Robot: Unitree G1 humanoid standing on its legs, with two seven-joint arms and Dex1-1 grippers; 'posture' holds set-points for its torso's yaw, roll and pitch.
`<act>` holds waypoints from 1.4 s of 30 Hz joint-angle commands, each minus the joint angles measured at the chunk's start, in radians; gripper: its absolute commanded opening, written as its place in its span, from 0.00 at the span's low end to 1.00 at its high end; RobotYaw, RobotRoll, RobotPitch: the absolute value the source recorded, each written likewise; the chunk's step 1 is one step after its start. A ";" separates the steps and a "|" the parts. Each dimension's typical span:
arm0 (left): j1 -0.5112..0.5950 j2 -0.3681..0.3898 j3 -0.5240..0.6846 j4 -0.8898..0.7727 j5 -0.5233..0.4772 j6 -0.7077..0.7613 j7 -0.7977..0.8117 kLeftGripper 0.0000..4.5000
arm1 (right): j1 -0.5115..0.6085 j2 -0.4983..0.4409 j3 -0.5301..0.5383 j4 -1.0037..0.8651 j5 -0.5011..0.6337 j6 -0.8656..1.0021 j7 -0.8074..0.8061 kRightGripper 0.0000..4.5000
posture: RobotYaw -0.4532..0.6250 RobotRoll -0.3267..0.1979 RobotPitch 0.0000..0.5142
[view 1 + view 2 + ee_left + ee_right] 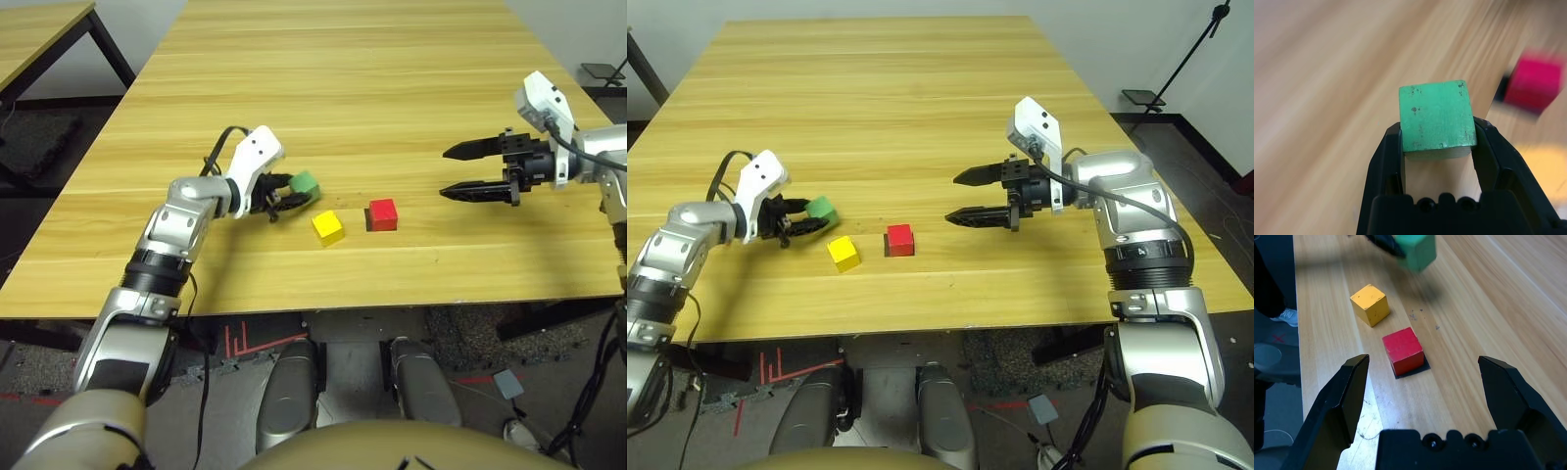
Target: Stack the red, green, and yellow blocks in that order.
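Wooden table, light plank top on black legs, over a dark floor; a second table of like make stands off its far left corner.

Yellow block: nearest the near edge, roughly midway along it, resting flat on the wood with nothing touching it.

Red block: just right of the yellow one and apart from it, a little farther from the near edge. It sits on a flat black square patch, whose border shows around its base in the right wrist view.

Green block: left of the yellow block and slightly farther in, clamped between the two black fingers of the left gripper. The fingers press on two opposite faces, and the block's outer half sticks out past the fingertips. In the right wrist view it appears raised off the table, with a soft shadow on the wood below.

Right gripper: over the right part of the table, well right of the red block and pointing toward it, fingers spread wide, holding nothing.

Farther half of the table: bare wood.
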 commanded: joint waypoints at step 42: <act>-0.144 -0.193 -0.263 0.145 0.130 -0.035 -0.168 0.46 | 0.223 -0.069 -0.043 -0.223 0.122 0.110 -0.126 1.00 | 0.54 0.47 0.17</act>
